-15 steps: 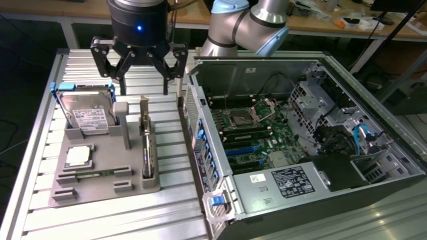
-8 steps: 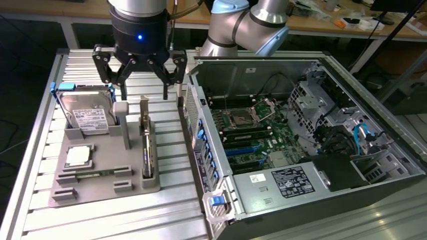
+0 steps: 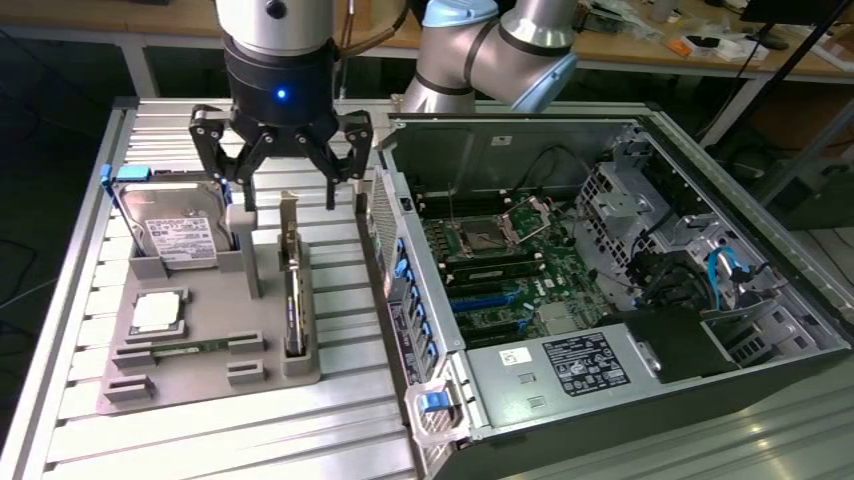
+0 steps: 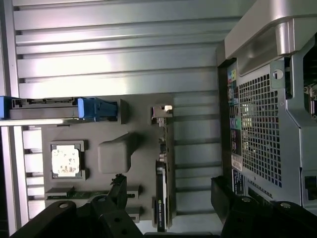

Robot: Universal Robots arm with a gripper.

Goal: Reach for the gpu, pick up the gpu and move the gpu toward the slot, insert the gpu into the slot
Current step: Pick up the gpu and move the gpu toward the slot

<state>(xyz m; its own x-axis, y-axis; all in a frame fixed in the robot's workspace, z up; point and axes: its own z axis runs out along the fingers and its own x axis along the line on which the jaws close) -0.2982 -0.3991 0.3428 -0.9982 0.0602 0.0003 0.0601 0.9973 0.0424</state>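
Observation:
The gpu (image 3: 294,300) stands on edge in a grey holder (image 3: 200,378), a thin dark card with its silver bracket pointing up at the far end. My gripper (image 3: 287,195) hangs open just above that bracket end, its fingers (image 3: 334,185) spread on either side and touching nothing. In the wrist view the gpu (image 4: 162,188) runs edge-on between my two black fingers (image 4: 118,187), and my gripper (image 4: 171,193) holds nothing. The slot (image 3: 483,297) is a long blue socket on the green motherboard inside the open computer case (image 3: 747,330).
The holder (image 4: 114,153) also carries a silver hard drive (image 3: 180,238) with blue clips, a processor chip (image 3: 158,312) and a small green memory stick (image 3: 187,348). The case wall (image 3: 394,260) rises close beside the gpu. All of it rests on a ribbed aluminium table (image 3: 267,430).

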